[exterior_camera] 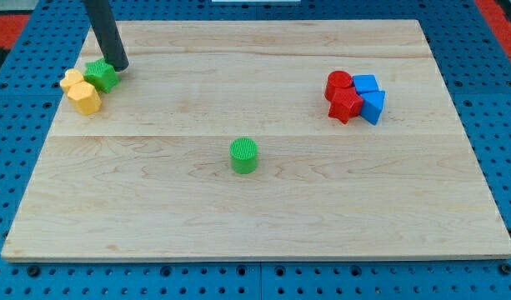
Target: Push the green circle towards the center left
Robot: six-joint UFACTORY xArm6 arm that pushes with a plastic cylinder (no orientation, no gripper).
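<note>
The green circle (244,155) is a short ribbed cylinder standing near the middle of the wooden board, a little below centre. My rod comes down from the view's top left, and my tip (118,67) rests on the board at the upper left, touching the right side of a green star block (101,76). The tip is far to the upper left of the green circle.
Two yellow blocks (82,92) sit against the green star's lower left, near the board's left edge (40,150). At the right, a red cylinder (338,82), a red star (346,105), a blue cube (365,83) and a blue triangular block (374,107) form a tight cluster.
</note>
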